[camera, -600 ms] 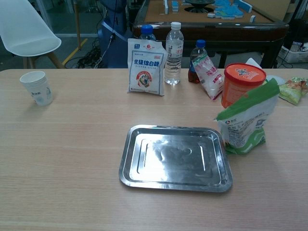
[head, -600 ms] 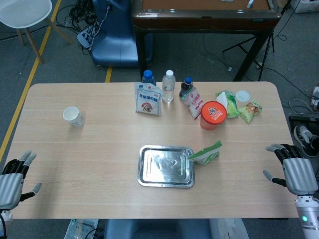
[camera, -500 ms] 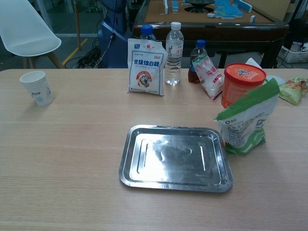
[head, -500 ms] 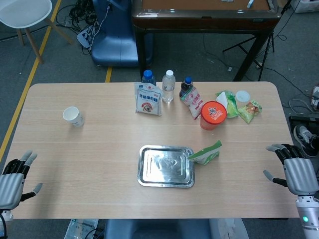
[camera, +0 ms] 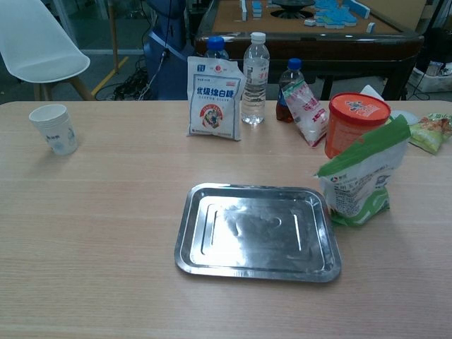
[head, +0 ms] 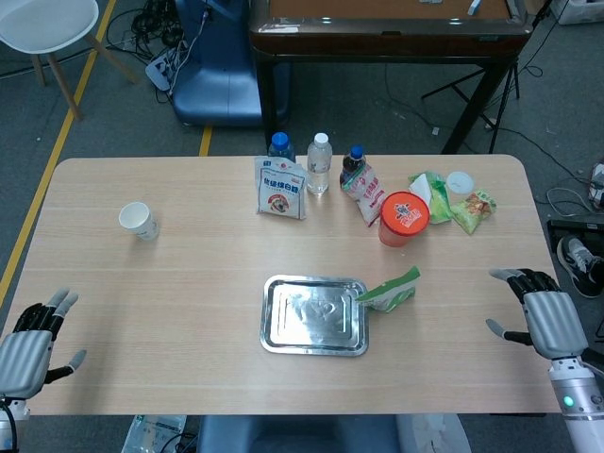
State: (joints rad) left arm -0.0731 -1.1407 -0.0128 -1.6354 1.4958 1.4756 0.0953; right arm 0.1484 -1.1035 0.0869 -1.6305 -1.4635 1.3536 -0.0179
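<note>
The right hand (head: 543, 319) hangs over the near right edge of the table (head: 142, 283), with its fingers spread apart and nothing in them. The left hand (head: 26, 349) hangs off the near left corner, also spread out and holding nothing. Neither hand touches anything, and neither one shows in the chest view. The thing closest to a hand is the green and white bag (camera: 361, 176). It stands just beside the right edge of the metal tray (camera: 258, 229), which lies flat in the middle of the table with nothing in it. The bag is to the left of the right hand and a little farther back, so the right hand is much nearer to it than the left hand is. The bag stands up tall, and its green top leans up and to the right. Behind the bag is an orange tub (camera: 355, 123) with an orange lid. Farther back there is a row of a white packet (camera: 214, 99), a clear bottle (camera: 255, 69) and two bottles with blue caps. A paper cup (camera: 54, 128) stands alone far on the left side.
</note>
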